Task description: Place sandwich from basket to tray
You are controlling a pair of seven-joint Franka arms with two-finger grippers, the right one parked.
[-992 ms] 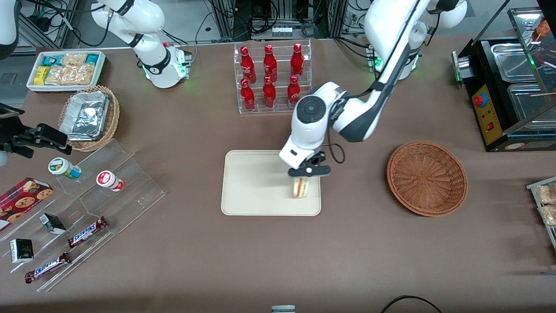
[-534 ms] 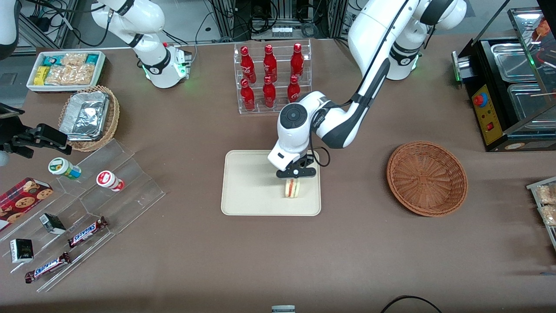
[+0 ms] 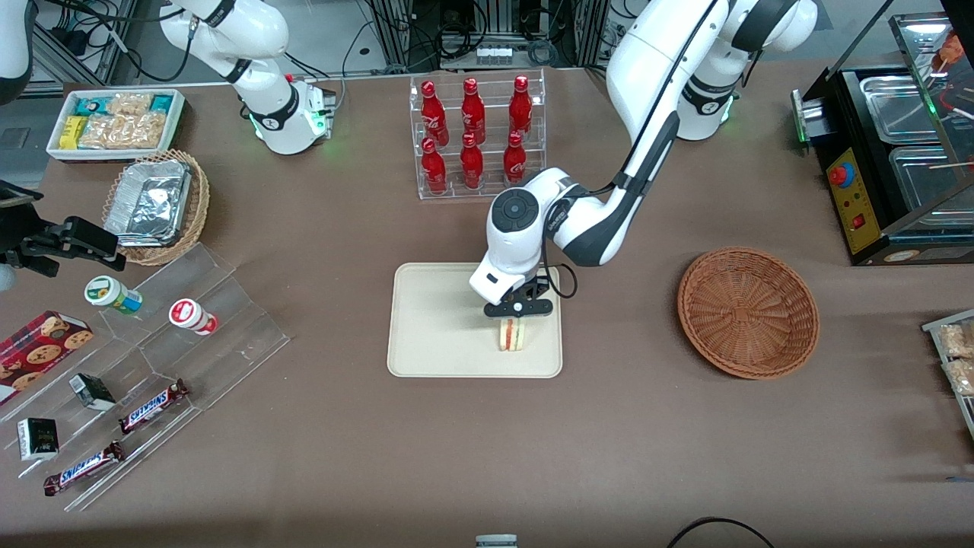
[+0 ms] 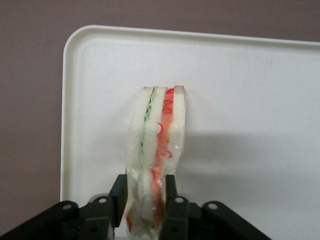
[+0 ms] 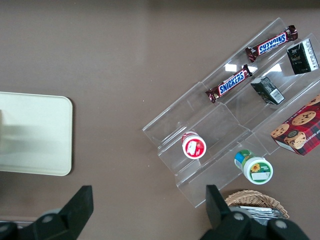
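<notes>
The sandwich (image 3: 512, 335) is a wrapped white wedge with green and red filling, on edge over the cream tray (image 3: 441, 320), near the tray's corner closest to the front camera at the working arm's end. My left gripper (image 3: 518, 310) is directly above it, letting go of the sandwich. In the left wrist view the black fingers (image 4: 118, 196) are at both sides of the sandwich (image 4: 157, 132) over the tray (image 4: 250, 100). I cannot tell whether the sandwich touches the tray. The reddish-brown wicker basket (image 3: 748, 312) is empty, toward the working arm's end.
A clear rack of red bottles (image 3: 475, 137) stands farther from the camera than the tray. A stepped acrylic stand with candy bars (image 3: 152, 403) and small cups, a foil-lined wicker basket (image 3: 156, 205) and a white snack bin (image 3: 114, 122) lie toward the parked arm's end. The tray corner shows in the right wrist view (image 5: 30, 130).
My gripper has carried the sandwich a short way from the tray's edge toward the parked arm's end and down. It is letting go of the sandwich.
</notes>
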